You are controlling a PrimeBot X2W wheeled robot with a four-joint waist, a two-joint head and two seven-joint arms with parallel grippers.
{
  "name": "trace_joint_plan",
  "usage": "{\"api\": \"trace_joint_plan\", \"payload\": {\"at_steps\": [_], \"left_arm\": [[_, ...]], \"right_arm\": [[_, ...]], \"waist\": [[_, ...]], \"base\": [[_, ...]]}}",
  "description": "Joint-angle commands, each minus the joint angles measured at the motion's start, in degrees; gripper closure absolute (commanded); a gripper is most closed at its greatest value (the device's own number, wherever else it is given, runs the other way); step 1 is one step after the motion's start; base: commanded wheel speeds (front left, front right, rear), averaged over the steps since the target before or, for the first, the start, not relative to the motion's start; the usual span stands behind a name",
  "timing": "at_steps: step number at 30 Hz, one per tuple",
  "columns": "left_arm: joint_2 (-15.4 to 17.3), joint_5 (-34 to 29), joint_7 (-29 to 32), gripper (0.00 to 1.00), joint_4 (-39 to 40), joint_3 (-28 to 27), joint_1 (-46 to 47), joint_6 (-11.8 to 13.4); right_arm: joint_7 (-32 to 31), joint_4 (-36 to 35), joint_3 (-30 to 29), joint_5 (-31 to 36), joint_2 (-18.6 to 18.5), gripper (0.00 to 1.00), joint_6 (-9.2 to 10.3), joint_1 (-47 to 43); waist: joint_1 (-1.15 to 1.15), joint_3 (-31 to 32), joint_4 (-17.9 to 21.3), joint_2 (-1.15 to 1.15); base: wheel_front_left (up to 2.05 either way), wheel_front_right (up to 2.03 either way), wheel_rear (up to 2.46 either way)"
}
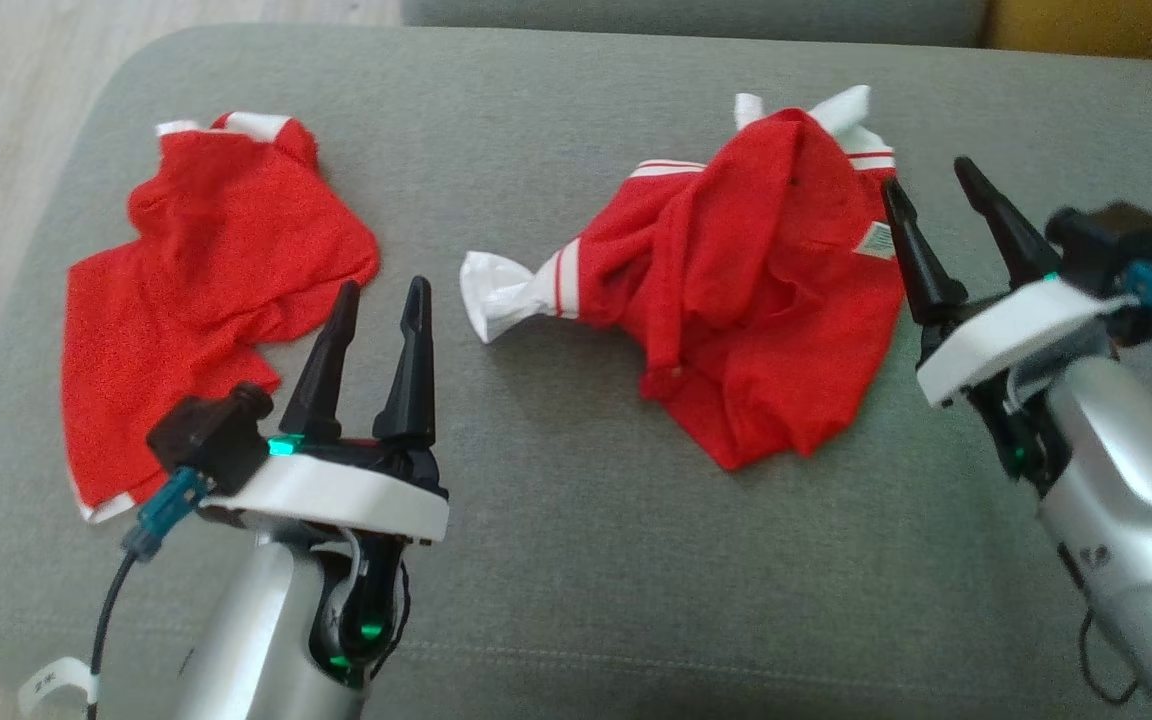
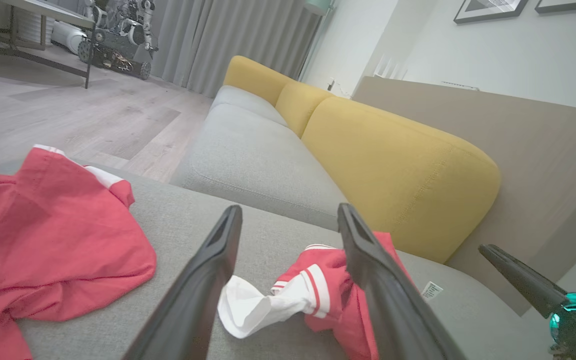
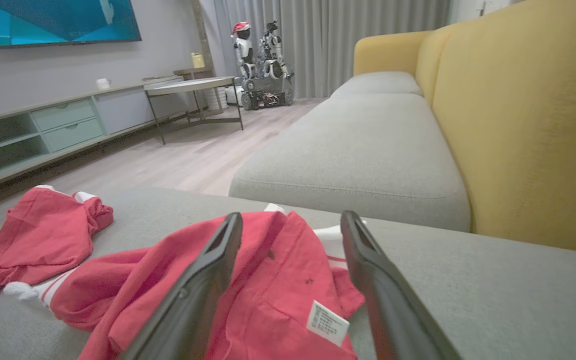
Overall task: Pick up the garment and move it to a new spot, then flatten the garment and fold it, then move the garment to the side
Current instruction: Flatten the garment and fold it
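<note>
A crumpled red garment (image 1: 756,290) with white striped cuffs and a white label lies on the grey cushion (image 1: 556,480), right of centre. My right gripper (image 1: 928,175) stands open just off its right edge, nothing between the fingers; in the right wrist view the gripper (image 3: 291,216) hovers over the garment (image 3: 278,280) near its label. My left gripper (image 1: 383,288) is open and empty, between the two red garments; its wrist view shows the gripper (image 2: 289,209) pointing at the twisted white sleeve (image 2: 253,310).
A second red garment (image 1: 206,270) lies crumpled at the cushion's left, close to the left gripper. Behind are a grey sofa seat (image 3: 368,145) and yellow backrests (image 2: 398,170). Wood floor, a low table (image 3: 193,87) and a parked robot (image 3: 263,65) stand beyond.
</note>
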State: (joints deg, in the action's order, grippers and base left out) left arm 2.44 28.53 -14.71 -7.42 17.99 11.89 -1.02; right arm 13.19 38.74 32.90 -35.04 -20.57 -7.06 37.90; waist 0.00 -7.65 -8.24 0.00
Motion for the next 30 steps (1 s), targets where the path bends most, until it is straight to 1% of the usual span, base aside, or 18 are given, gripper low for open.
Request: {"api": "trace_joint_plan", "payload": {"at_steps": [1, 8, 12, 15, 21, 26, 30], "left_arm": [[0.4, 0.2, -0.3, 0.0, 2.4, -2.1, 1.4, 0.0], [0.4, 0.2, -0.3, 0.0, 2.4, -1.9, 1.1, -0.4], [0.4, 0.1, -0.3, 0.0, 2.0, -1.8, 0.9, -0.7], [0.4, 0.1, -0.3, 0.0, 1.8, -1.8, 0.8, -0.8], [0.4, 0.2, -0.3, 0.0, 1.5, -1.8, 0.9, -1.0], [0.4, 0.3, -0.3, 0.0, 1.4, -1.8, 0.6, -1.1], [0.4, 0.4, -0.3, 0.0, 1.4, -1.7, 0.5, -1.1]], "right_arm": [[1.0, -3.0, -2.2, 2.3, 1.1, 0.0, -0.43, -1.6], [1.7, -12.5, -15.0, 11.8, 7.3, 0.0, -0.43, -13.1], [1.7, -17.8, -19.5, 16.6, 11.1, 0.0, -0.43, -18.7], [1.2, -20.3, -21.1, 19.1, 12.7, 0.0, -0.43, -21.4], [-1.3, -23.9, -21.3, 22.2, 14.7, 0.0, -0.43, -23.3], [-4.3, -25.1, -17.3, 22.6, 15.8, 0.0, -0.43, -23.8], [-6.7, -23.9, -14.2, 22.6, 16.4, 0.0, -0.43, -23.5]], "waist": [[0.0, 0.2, 1.6, 0.0], [0.0, -0.1, 3.7, 0.0], [0.0, -0.1, 4.2, 0.0], [0.0, 0.2, 4.4, 0.0], [0.0, 0.3, 4.3, 0.0], [0.0, 0.5, 3.6, 0.0], [0.0, 0.0, 2.5, 0.0]], "base": [[0.0, 0.0, 0.0], [0.0, 0.0, 0.0], [0.0, 0.0, 0.0], [0.0, 0.0, 0.0], [0.0, 0.0, 0.0], [0.0, 0.0, 0.0], [0.0, 0.0, 0.0]]}}
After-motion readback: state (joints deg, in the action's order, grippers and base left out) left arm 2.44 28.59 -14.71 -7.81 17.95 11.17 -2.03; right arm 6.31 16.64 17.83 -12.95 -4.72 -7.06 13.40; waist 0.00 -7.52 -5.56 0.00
